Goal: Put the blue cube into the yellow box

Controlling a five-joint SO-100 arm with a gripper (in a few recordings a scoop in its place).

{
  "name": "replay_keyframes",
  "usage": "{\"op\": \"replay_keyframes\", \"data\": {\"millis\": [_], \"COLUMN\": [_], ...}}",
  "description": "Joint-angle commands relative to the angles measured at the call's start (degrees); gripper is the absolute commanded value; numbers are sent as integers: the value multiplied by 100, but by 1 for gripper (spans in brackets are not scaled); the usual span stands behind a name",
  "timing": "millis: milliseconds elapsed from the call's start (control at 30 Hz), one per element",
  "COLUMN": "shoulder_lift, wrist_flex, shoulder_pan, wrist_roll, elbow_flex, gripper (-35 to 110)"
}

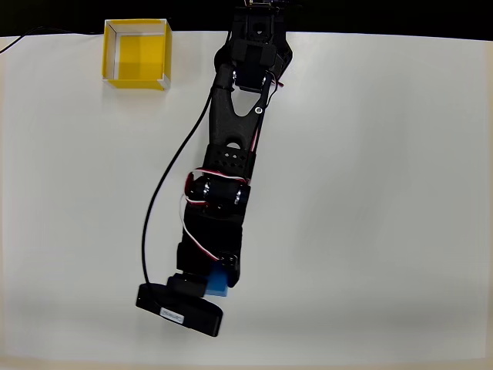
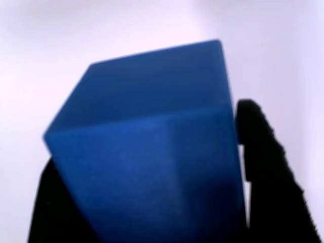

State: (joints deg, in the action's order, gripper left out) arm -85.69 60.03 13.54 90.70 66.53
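The blue cube sits at the tip of my black arm, near the table's front edge in the overhead view, mostly covered by the wrist. My gripper is shut on it. In the wrist view the blue cube is tilted and very close, with a black finger against its right face and the other against its lower left. My gripper holds it between them. The yellow box stands open-topped at the far left back corner, far from the cube.
The arm runs from its base at the back centre down toward the front. A black cable loops along its left side. The wrist camera body sticks out below the gripper. White table spreads to the right.
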Motion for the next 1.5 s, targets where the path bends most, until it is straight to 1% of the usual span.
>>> {"op": "replay_keyframes", "data": {"millis": [0,267,567,667,800,867,1133,1300,1467], "shoulder_lift": [-1556,-2663,-3621,-3920,-4210,-4263,-4386,-4746,-5010], "wrist_flex": [-53,-18,97,-44,-483,-650,-782,-1354,-1336], "shoulder_pan": [1107,2839,4465,4904,5476,5748,6574,6987,7356], "wrist_roll": [123,211,413,492,642,694,677,686,712], "elbow_flex": [18,1477,3015,3577,4333,4570,5256,6135,6539], "gripper": [11,10,8,9,9,8,7,7,7]}}
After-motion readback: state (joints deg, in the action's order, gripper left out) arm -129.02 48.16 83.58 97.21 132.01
